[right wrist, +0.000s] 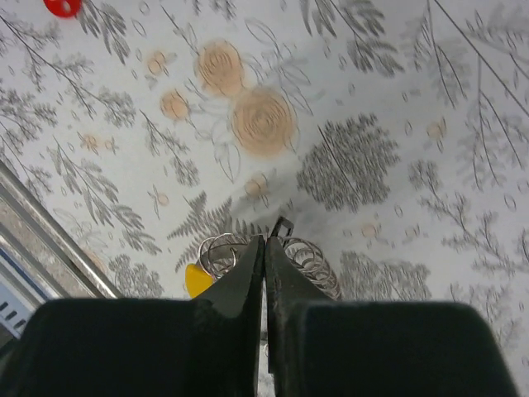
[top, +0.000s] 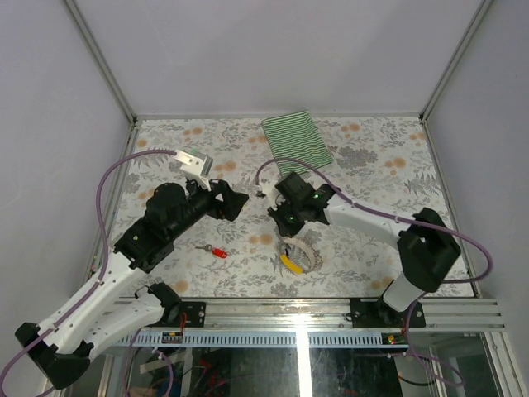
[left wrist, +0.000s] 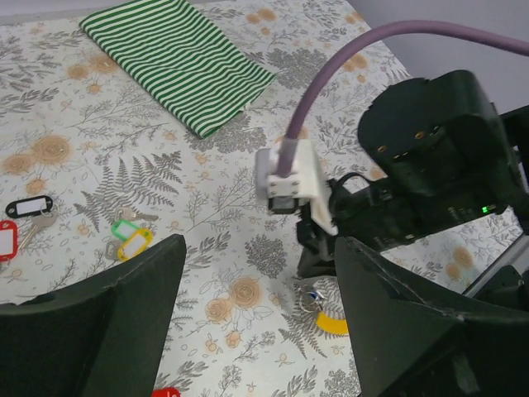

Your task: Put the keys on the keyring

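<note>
The keyring (right wrist: 221,251), a bunch of thin silvery wire loops, lies on the flowered table with a yellow key tag (right wrist: 195,281) attached. It also shows in the top view (top: 303,254) and the left wrist view (left wrist: 310,299). My right gripper (right wrist: 264,241) is shut just above it, its fingertips over the loops, and I see nothing clearly pinched between them. My left gripper (left wrist: 260,273) is open and empty, facing the right gripper (left wrist: 318,252). Black (left wrist: 29,205), red (left wrist: 7,241), green (left wrist: 124,227) and yellow (left wrist: 136,244) tagged keys lie together at the left. Another red tagged key (top: 218,252) lies apart.
A folded green-striped cloth (top: 296,141) lies at the back of the table, also in the left wrist view (left wrist: 178,58). The right arm's purple cable (left wrist: 331,83) arches over the middle. A metal rail (top: 331,310) runs along the table's near edge.
</note>
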### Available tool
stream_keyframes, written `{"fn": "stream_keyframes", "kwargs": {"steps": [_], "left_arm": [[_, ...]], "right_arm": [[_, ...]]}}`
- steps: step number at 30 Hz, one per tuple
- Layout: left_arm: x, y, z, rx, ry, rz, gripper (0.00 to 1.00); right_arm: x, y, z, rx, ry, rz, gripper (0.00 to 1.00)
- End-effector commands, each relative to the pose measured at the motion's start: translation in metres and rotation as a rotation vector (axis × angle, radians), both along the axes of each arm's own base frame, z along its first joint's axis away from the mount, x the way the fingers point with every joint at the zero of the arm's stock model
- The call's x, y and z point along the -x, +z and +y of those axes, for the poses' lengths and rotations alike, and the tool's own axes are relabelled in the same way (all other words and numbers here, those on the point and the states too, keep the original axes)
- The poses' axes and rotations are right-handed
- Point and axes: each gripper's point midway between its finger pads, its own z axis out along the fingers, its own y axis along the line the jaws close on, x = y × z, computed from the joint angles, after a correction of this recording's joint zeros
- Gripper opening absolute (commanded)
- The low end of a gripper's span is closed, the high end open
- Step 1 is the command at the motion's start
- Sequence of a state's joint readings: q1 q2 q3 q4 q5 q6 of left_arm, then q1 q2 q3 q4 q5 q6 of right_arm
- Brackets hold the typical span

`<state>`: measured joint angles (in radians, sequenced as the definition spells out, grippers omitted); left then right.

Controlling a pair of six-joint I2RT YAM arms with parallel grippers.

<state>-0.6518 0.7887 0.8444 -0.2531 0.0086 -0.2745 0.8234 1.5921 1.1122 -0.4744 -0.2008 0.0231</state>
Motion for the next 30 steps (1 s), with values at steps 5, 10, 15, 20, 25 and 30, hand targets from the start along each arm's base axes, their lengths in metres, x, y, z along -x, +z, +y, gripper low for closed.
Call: {"fn": "stream_keyframes", "kwargs": {"steps": [5, 10, 15, 20, 25, 30], "left_arm": [[-0.006, -0.010, 0.015, -0.022, 0.077, 0.019, 0.75], [-0.012, -0.014, 0.014, -0.028, 0.085, 0.028, 0.75], [-0.014, -0.019, 0.013, -0.018, 0.079, 0.043, 0.75], [-0.020, -0.033, 0.015, -0.029, 0.105, 0.093, 0.76], [-0.020, -0.038, 0.014, -0.009, 0.100, 0.112, 0.78], [-0.018, -0.047, 0.016, -0.014, 0.098, 0.130, 0.80]], "right_arm": [[0.008, -0.009, 0.063, -0.069, 0.093, -0.026, 0.11], [0.028, -0.005, 0.059, -0.112, 0.084, -0.020, 0.41], [0.019, 0.014, 0.032, -0.173, -0.089, -0.140, 0.50], [0.032, 0.011, 0.015, -0.189, -0.211, -0.076, 0.49], [0.042, -0.010, 0.004, -0.186, -0.300, 0.015, 0.49], [0.045, -0.015, 0.000, -0.244, -0.365, 0.066, 0.56]]}}
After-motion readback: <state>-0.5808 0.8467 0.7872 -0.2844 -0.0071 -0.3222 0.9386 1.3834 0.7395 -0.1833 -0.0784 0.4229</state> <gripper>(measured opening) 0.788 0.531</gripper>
